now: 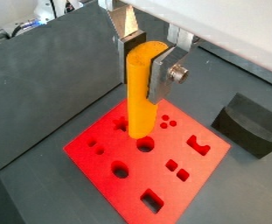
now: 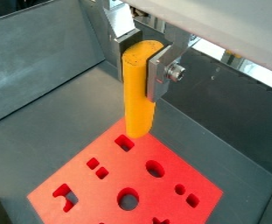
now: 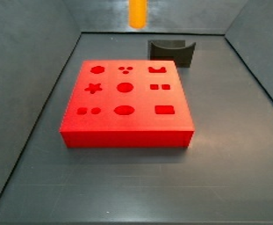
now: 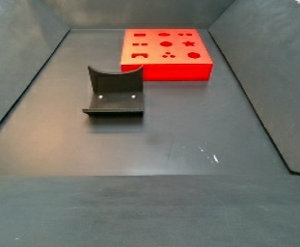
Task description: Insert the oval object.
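Care with alignment matters now: the end effector (image 1: pixel 148 54), clamped on the oval object (image 1: pixel 142 96), hangs above the red block (image 1: pixel 149 153), and I'd centre the peg's tip over the oval hole (image 3: pixel 123 111) before descending.

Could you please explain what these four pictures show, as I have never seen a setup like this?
This is a robot arm with a two-finger gripper, seen by four cameras. Two sit on the arm's wrist and look down past the fingers, which are flat silver plates. Two stand beside the work area. In both wrist views the gripper is closed on the oval object, a long orange-yellow peg held upright above the red block, which has shaped holes in its top. In a side view only the peg's lower end shows at the upper edge of the picture. A dark grey curved holder stands on the dark floor, apart from the block.
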